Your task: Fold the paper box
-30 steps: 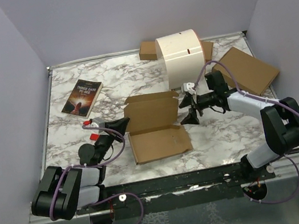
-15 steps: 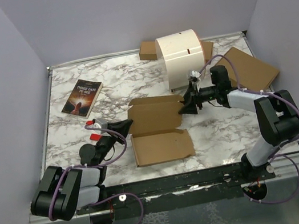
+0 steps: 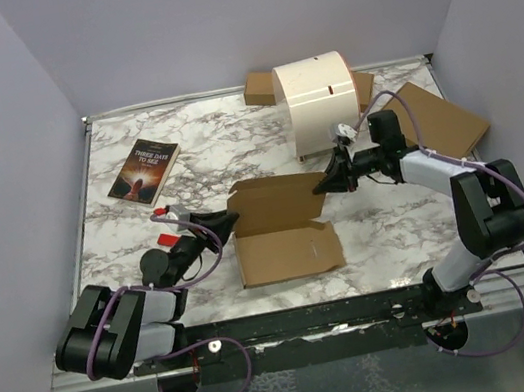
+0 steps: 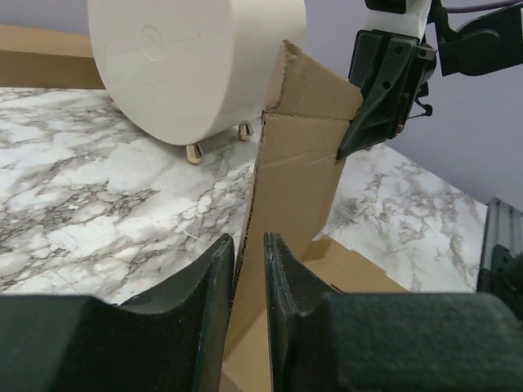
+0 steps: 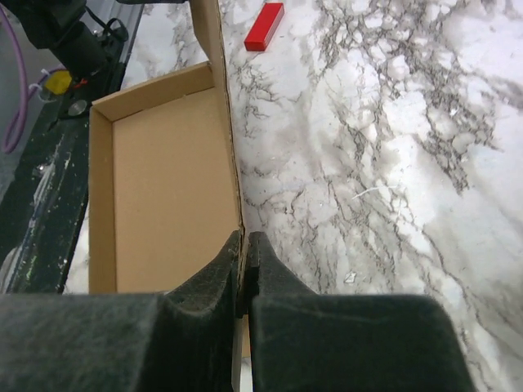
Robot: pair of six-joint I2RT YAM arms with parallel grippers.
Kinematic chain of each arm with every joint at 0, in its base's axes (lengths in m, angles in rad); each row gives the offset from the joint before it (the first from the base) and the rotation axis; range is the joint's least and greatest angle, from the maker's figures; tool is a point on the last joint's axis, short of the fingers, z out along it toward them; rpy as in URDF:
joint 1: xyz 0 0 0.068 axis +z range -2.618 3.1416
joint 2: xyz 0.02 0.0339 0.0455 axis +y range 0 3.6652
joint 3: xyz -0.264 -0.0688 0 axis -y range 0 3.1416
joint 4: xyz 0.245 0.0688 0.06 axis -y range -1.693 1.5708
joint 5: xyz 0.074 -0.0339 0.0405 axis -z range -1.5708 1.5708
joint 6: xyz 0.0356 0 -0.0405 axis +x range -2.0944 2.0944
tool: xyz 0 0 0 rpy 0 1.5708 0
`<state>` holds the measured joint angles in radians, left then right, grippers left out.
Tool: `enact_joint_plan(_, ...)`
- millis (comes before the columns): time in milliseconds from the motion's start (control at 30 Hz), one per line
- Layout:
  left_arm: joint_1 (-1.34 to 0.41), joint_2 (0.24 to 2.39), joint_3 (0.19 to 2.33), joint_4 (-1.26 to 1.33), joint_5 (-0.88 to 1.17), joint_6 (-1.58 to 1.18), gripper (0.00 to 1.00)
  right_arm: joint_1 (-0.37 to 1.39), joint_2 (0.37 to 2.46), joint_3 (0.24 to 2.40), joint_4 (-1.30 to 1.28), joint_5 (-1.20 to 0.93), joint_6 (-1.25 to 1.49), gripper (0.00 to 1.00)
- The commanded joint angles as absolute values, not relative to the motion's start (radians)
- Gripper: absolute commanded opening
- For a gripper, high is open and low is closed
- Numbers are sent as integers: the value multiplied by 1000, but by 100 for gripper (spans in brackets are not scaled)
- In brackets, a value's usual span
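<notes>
Top external view: the plain brown die-cut cardboard paper box (image 3: 287, 252) lies at the middle of the white marbled surface (image 3: 389, 224). Its near panel lies flat as a shallow tray and its far panel is tipped up off the crease between them.

The right tool (image 3: 324, 186) is clamped on the right edge of that raised panel; in the right wrist view its fingers (image 5: 212, 302) meet tightly on the thin card. The left tool (image 3: 229, 220) sits at the panel's left edge. In the left wrist view its fingers (image 4: 204, 302) stand a little apart astride the card, and I cannot tell whether they press on it.

The step looks like swinging this panel over toward the tray. To do it well, I'd want the left side firmly gripped first, since one pinch at a corner would likely twist the panel. Both tools should then travel in one arc about the crease, level with each other. Nothing holds the tray down, so a slow pull seems wise, or it may skid toward the near edge.
</notes>
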<state>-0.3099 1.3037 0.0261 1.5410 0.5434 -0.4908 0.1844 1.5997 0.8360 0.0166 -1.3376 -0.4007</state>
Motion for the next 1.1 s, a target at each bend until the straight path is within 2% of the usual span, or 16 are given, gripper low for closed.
enact_joint_plan(0, -318, 1299, 54, 1733, 608, -544, 27, 184, 1528, 899, -202, -1329, -681, 1)
enact_joint_plan(167, -326, 1285, 93, 1640, 648, -545, 34, 182, 1512, 962, -388, -1318, -869, 1)
enact_joint_plan(467, -359, 1268, 159, 1518, 703, -501, 32, 185, 1551, 1066, -612, -1289, -1064, 1)
enact_joint_plan(567, -374, 1258, 190, 1437, 710, -465, 23, 186, 1556, 1080, -642, -1276, -1085, 1)
enact_joint_plan(700, -385, 1263, 212, 1400, 732, -440, 1, 189, 1555, 1087, -645, -1263, -1077, 1)
enact_joint_plan(767, -386, 1263, 206, 1405, 733, -431, 0, 189, 1549, 1088, -639, -1263, -1059, 3)
enact_joint_plan(800, -386, 1259, 200, 1408, 730, -421, 0, 189, 1542, 1087, -629, -1263, -1044, 6)
enact_joint_plan(933, -388, 1237, 163, 1446, 706, -372, 0, 178, 1499, 1060, -586, -1244, -986, 35)
enact_joint_plan(1067, -392, 1221, 135, 1479, 686, -326, 0, 103, 1424, 991, -584, -1249, -1040, 55)
